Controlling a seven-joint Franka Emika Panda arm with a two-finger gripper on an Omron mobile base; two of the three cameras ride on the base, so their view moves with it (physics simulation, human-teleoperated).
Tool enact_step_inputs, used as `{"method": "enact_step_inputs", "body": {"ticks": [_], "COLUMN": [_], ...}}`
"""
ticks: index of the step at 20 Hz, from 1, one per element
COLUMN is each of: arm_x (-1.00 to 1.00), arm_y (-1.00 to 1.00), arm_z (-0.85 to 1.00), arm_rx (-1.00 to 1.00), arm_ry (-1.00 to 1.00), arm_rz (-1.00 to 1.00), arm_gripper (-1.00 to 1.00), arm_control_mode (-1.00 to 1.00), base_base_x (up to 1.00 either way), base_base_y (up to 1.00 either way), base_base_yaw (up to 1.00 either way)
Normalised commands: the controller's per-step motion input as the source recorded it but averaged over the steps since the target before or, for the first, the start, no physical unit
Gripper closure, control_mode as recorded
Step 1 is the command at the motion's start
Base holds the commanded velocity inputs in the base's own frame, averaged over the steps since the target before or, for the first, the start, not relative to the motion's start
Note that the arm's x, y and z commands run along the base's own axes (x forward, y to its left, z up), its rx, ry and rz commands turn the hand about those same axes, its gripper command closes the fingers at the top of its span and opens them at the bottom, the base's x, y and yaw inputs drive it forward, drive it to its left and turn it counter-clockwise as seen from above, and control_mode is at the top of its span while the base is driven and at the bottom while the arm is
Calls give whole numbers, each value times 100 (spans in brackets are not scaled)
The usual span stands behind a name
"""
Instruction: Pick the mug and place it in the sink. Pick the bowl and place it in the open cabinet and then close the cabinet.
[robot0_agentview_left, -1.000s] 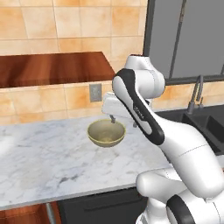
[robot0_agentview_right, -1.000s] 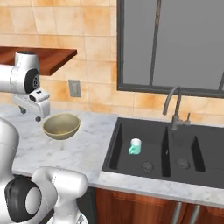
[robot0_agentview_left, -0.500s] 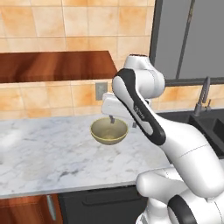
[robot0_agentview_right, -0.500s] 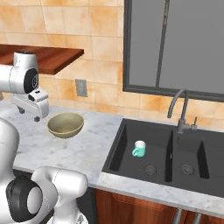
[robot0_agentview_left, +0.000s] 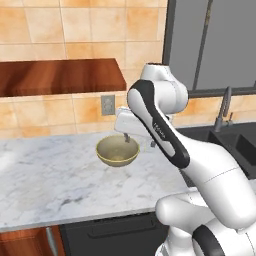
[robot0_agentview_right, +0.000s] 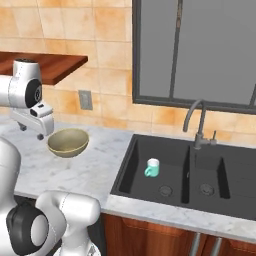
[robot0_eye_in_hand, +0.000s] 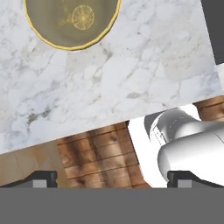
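The olive-tan bowl stands upright on the white marble counter, left of the sink. My gripper hangs open well above the counter beside the bowl, with nothing between its fingers. In the hand view the bowl lies at the top, well away from my gripper. The small teal mug stands in the left basin of the black sink. The reddish-brown cabinet hangs on the tiled wall above the counter.
A grey gooseneck faucet rises behind the sink under a dark window. A wall socket sits on the tiles behind the bowl. Wooden drawer fronts lie below the counter's front edge.
Both base views have shifted a little sideways and back with the base. The gripper stays open beside the bowl, and the bowl and mug have not moved.
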Motion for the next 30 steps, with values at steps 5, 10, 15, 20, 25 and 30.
{"method": "enact_step_inputs", "body": {"ticks": [5,10,15,20,25,30], "arm_x": [0,0,19,20,19,24], "arm_y": [0,0,-20,-46,-38,-15], "arm_z": [0,0,0,0,-27,-62], "arm_rx": [0,0,0,0,1,0], "arm_ry": [0,0,0,-2,-1,-9], "arm_rz": [0,0,-14,-17,-1,4], "arm_gripper": [-100,-100,-100,-100,-100,-100], "arm_control_mode": [100,100,-100,-100,-100,-100], "base_base_x": [32,52,19,0,0,0], "base_base_y": [-53,-38,-11,0,0,0], "base_base_yaw": [-32,-33,-11,0,0,0]}}
